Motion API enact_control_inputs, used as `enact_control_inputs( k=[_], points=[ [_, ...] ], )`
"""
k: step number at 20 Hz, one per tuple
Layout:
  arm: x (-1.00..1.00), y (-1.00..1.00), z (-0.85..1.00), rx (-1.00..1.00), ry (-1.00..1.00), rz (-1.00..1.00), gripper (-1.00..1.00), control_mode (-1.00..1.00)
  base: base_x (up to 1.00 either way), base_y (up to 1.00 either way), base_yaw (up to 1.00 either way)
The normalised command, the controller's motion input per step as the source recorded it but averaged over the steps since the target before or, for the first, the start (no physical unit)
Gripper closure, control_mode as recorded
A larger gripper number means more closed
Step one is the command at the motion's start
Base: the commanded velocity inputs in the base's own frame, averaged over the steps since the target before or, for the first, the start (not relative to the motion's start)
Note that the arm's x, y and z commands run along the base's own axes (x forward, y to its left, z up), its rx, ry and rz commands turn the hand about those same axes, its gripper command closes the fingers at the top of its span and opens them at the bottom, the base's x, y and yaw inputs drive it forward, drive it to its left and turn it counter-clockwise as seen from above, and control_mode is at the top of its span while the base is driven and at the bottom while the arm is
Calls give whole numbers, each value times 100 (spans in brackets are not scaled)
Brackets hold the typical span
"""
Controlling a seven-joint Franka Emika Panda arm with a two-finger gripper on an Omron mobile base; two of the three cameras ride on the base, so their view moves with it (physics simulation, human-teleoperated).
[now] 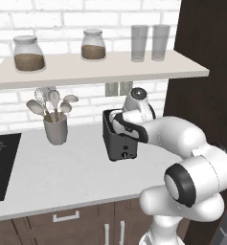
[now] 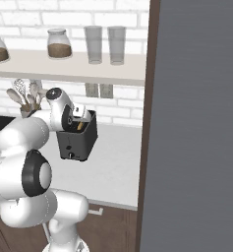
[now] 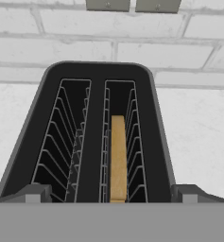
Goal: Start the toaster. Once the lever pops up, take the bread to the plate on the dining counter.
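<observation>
The dark toaster (image 1: 119, 143) (image 2: 76, 142) stands on the brick-backed worktop near the wall. In the hand view I look straight down into its two slots (image 3: 97, 75). The bread (image 3: 117, 156), a golden-brown slice seen edge-on, sits low in the right-hand slot, and a sliver of it shows from the side (image 2: 80, 126). My gripper (image 3: 112, 194) hovers just above the toaster's near end, open wide, the left fingertip over the toaster top, the right one at its right edge, and nothing between them. From the right base view the hand (image 2: 77, 114) hangs over the toaster's top. The plate and the dining counter are out of view.
A grey utensil cup (image 1: 56, 129) stands left of the toaster, and a black cooktop (image 1: 0, 167) lies further left. A shelf (image 1: 100, 72) with jars and glasses runs overhead. A tall dark cabinet (image 2: 196, 123) closes off the right side. Wall outlets (image 3: 132, 4) sit behind the toaster.
</observation>
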Motion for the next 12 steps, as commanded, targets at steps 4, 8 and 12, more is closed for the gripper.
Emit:
enact_control_inputs(
  k=[4,8,12],
  points=[
    [0,0,0,0,0,0,-100,-100,0,0,0],
    [0,0,0,0,0,0,-100,-100,0,0,0],
    [0,0,0,0,0,0,-100,-100,0,0,0]
  ],
)
